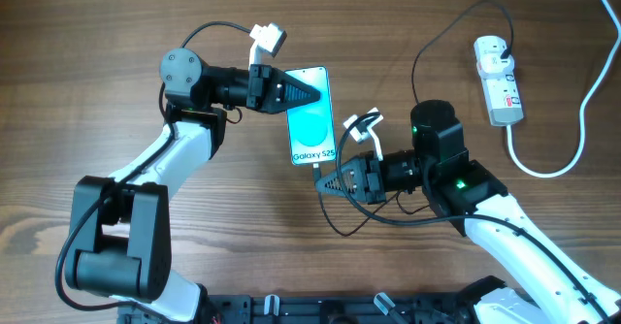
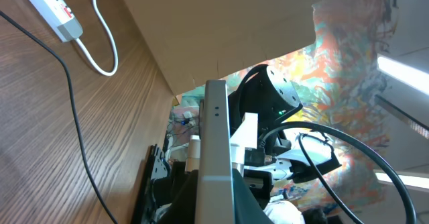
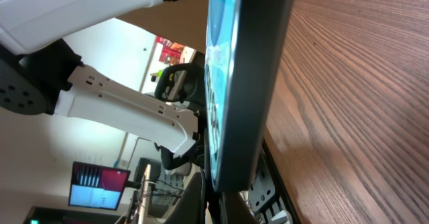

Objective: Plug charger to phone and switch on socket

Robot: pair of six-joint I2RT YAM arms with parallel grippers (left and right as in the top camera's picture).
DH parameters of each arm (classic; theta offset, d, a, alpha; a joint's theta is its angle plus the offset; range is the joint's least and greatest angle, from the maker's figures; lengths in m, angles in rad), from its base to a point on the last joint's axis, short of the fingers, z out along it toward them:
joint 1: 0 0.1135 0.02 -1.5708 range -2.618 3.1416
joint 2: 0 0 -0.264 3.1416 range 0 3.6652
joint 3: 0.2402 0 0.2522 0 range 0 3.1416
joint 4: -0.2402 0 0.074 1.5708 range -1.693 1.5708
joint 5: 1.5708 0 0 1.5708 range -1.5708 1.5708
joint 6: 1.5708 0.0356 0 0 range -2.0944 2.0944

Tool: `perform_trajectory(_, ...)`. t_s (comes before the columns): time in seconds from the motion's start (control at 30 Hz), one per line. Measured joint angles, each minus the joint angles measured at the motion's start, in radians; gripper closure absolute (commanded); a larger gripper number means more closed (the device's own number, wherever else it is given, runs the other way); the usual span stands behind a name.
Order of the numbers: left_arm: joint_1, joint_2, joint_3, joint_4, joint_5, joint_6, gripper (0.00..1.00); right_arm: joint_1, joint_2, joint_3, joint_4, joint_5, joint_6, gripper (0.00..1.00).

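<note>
The phone (image 1: pixel 312 118), with a cyan screen and a "Galaxy S25" strip, is held up off the table. My left gripper (image 1: pixel 303 92) is shut on its upper end; the left wrist view shows its grey edge (image 2: pixel 216 143) between the fingers. My right gripper (image 1: pixel 326 180) is shut on the charger's plug tip right at the phone's lower end. In the right wrist view the phone (image 3: pixel 249 83) stands just above the fingers (image 3: pixel 226 207). The charger's black cable (image 1: pixel 418 64) runs from the white socket (image 1: pixel 498 81) at the far right and loops under my right arm.
The socket's thick white cord (image 1: pixel 582 120) curves along the right edge of the wooden table. The socket (image 2: pixel 57 11), white cord (image 2: pixel 100 43) and black cable (image 2: pixel 69 103) also show in the left wrist view. A black rail (image 1: pixel 291 309) lines the front edge.
</note>
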Motion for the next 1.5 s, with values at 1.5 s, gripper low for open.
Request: perform_trajectory(1.5,-0.001,0.0,0.0,0.0,0.0,0.0,0.96,0.0,0.0,0.0,0.0,0.0,0.023,0.96)
